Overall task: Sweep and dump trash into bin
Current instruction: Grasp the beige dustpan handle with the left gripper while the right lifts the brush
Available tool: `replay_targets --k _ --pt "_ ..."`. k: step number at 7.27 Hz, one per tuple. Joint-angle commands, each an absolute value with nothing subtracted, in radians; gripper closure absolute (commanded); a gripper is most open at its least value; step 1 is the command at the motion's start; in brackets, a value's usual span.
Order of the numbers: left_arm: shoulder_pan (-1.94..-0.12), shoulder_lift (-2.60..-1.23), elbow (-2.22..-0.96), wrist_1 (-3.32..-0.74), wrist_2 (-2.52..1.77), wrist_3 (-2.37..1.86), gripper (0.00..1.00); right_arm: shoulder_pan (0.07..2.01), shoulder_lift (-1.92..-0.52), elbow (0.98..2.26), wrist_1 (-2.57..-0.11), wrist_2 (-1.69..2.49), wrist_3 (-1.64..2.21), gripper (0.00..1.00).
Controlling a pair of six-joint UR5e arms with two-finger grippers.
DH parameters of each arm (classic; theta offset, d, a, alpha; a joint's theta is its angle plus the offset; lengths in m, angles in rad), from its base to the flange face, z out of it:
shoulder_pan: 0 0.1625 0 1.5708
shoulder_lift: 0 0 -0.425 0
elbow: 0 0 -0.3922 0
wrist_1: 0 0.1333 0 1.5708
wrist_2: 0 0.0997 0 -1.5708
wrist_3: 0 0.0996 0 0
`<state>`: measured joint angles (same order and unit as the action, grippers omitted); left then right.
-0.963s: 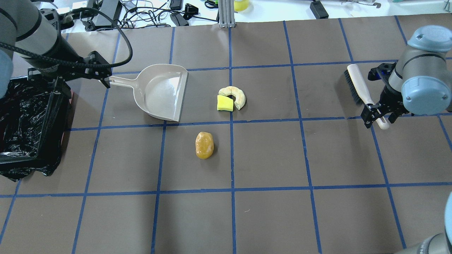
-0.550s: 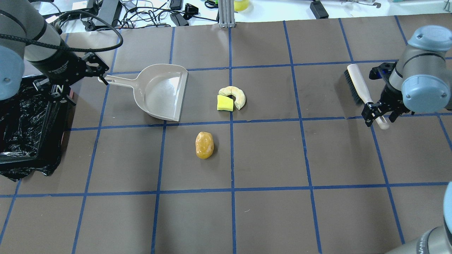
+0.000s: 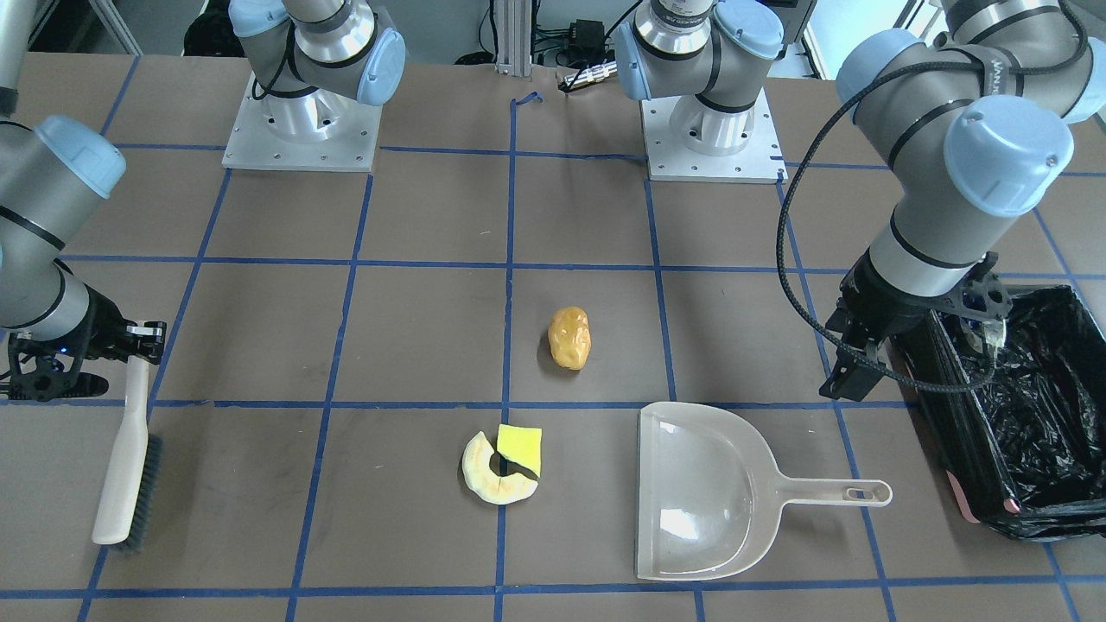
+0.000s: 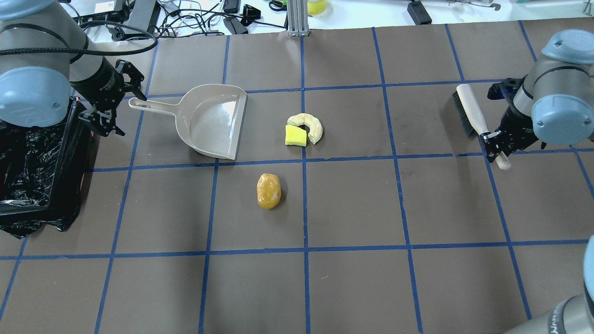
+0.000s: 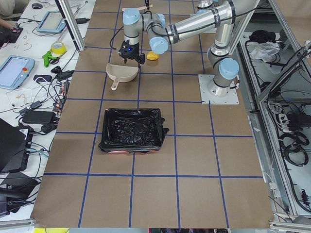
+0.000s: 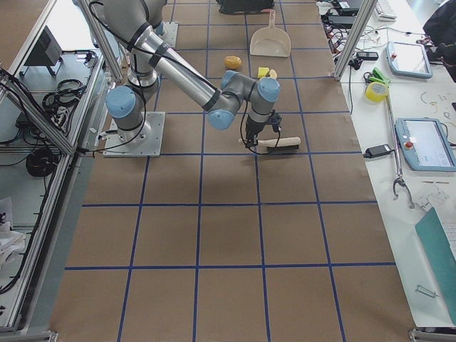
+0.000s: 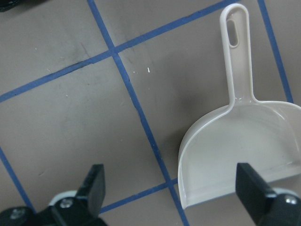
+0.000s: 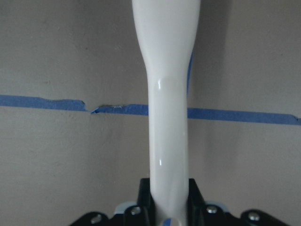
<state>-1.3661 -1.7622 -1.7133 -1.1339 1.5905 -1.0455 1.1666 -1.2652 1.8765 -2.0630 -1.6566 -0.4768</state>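
Your right gripper (image 4: 494,147) pinches the brush (image 4: 468,109) by its handle near the tabletop's right edge, ready to sweep. Your left gripper (image 4: 121,104) hangs spread near the dustpan (image 4: 213,120) handle, grasping nothing. The trash lies mid-tabletop off the pan's mouth: lump (image 4: 268,190), crescent slice (image 4: 315,127) and sponge block (image 4: 295,135). The bin (image 4: 18,208) waits at the left edge.

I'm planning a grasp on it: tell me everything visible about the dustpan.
The dustpan is beige, glossy plastic by its look: a wide shallow scoop with raised back and side walls, plus a thin straight handle with a slot near its end. It lies flat on the brown table, empty, its open lip facing the sponge block and crescent slice, apart from them. The open left gripper hangs by the handle without holding it.
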Motion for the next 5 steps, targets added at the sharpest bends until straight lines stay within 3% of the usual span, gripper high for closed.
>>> replay_targets --k 1,3,5 --pt "-1.367 -1.842 -1.712 -1.025 1.591 -1.086 0.05 1.169 -1.288 1.852 -2.051 -1.655 -0.453 0.89" --pt "-1.367 -1.911 -1.678 -1.012 1.592 -1.141 0.05 1.265 -1.322 1.752 -1.813 -1.666 -0.357 0.95" --pt "-1.367 -1.989 -1.597 -1.012 1.591 -1.169 0.05 1.459 -1.325 1.735 -1.763 -1.671 -0.101 0.95"
